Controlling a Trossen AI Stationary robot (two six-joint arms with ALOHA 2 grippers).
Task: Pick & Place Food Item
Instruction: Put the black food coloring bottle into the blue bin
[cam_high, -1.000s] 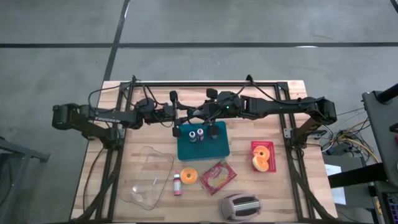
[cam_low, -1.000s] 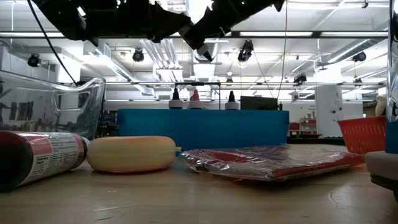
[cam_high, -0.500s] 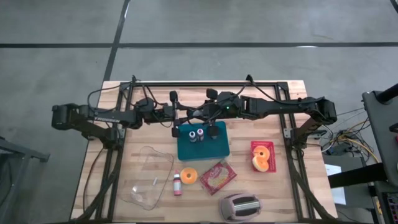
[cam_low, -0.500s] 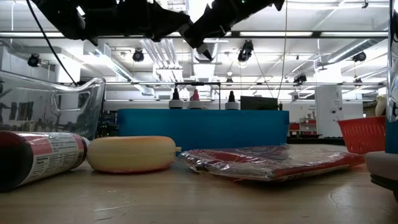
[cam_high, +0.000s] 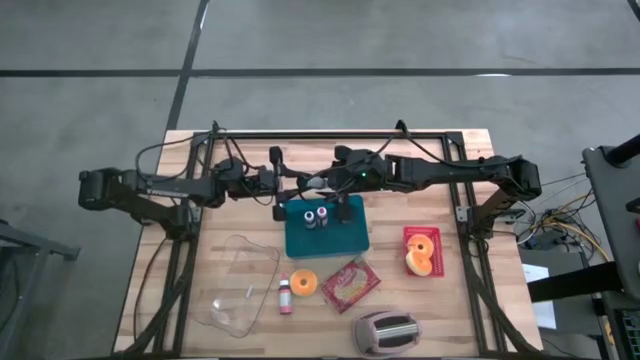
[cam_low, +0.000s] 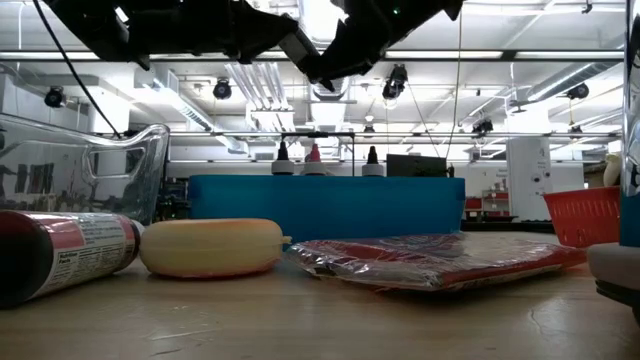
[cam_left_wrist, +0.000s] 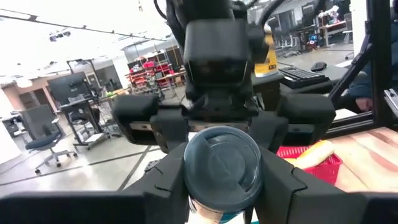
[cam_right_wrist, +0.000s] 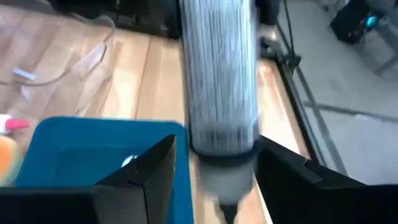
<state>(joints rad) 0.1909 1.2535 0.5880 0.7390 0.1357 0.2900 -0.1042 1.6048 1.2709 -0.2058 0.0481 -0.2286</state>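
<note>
From above I see both arms meeting over the far edge of the teal tray (cam_high: 330, 238), which sits mid-table. My left gripper (cam_left_wrist: 221, 186) has its fingers clamped around a bottle with a black tip, held between them in the left wrist view. My right gripper (cam_right_wrist: 214, 180) has its two dark fingers spread wide on either side of that same ribbed container, and I cannot tell whether they touch it.

Two small dark-capped bottles (cam_high: 316, 216) stand in the tray just beside the grippers, crowding the space under them.

On the near side of the tray lie a yellow-orange round food item (cam_high: 304, 282), a small bottle with a pink label (cam_high: 285, 296) beside it, and a red wrapped packet (cam_high: 350, 283). In the low view the round item (cam_low: 211, 247) lies between the bottle and the packet.

A clear glass container (cam_high: 240, 282) rests to the left. A red basket (cam_high: 422, 250) with a yellow piece in it is to the right, and a toaster (cam_high: 386, 332) sits at the near edge.
</note>
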